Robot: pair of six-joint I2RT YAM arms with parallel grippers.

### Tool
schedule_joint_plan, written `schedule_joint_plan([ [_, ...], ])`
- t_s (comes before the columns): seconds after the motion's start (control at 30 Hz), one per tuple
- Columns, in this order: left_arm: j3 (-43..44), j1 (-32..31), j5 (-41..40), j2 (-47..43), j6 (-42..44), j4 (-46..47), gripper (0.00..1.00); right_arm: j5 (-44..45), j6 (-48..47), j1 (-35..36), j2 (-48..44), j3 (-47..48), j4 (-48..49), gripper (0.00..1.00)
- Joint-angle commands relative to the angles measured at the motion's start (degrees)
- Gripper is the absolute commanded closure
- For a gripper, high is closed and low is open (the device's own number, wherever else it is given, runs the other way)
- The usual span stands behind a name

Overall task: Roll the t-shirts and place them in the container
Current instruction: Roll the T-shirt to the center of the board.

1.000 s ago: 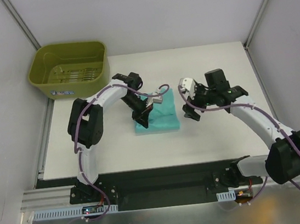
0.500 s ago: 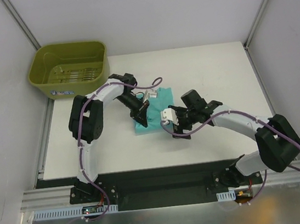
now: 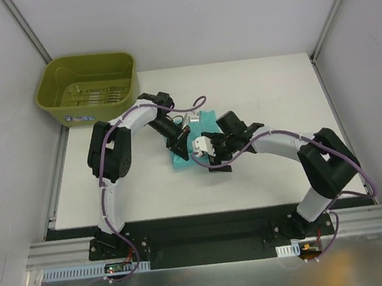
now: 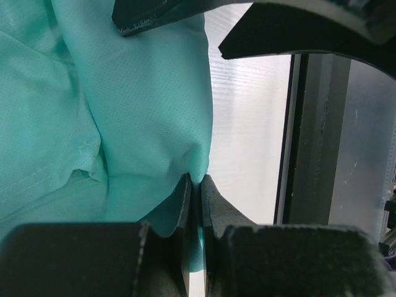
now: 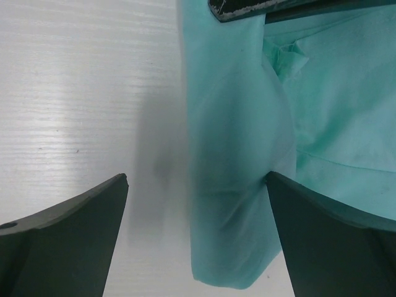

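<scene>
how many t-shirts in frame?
1. Teal t-shirt on the table, its edge pinched by the left gripper. None shows in the olive tub; a second under the shirt could be hidden.

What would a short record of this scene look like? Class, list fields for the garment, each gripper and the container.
garment: teal t-shirt, folded small, lying on the white table
left gripper: shut, pinching an edge of the t-shirt
right gripper: open, low over the t-shirt's edge, gripping nothing
container: olive-green tub, at the table's far left corner, apart from the t-shirt
</scene>
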Motion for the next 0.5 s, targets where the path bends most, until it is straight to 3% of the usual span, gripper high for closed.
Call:
schedule_joint_plan([
  [0.0, 1.0, 1.2, 3.2, 0.3, 1.2, -0.9, 1.00, -0.2, -2.2, 0.6, 2.3, 2.8, 1.5, 0.04],
  [0.1, -0.7, 1.6, 2.3, -0.8, 2.1, -1.0, 1.00, 0.3, -1.3, 0.6, 3.7, 4.1, 0.7, 0.23],
  [0.13, -1.3, 1.6, 2.0, -1.3, 2.4, -1.0, 1.00, 0.3, -1.3, 0.6, 4.6, 5.9, -0.3, 0.39],
  [0.23, -3.5, 2.1, 1.7, -2.7, 2.4, -1.0, 0.98, -0.3, 1.1, 0.1, 6.5, 9.7, -6.3, 0.69],
  [0.33, -6.4, 2.5, 0.9, -5.3, 2.2, 0.0, 0.76, -2.5, 3.5, -0.8, 8.8, 14.7, -12.4, 0.79],
  [0.47, -12.9, 2.6, 0.4, -9.4, 1.4, 5.9, 0.62, -4.8, 5.4, -1.5, 11.7, 20.7, -18.3, 0.80],
])
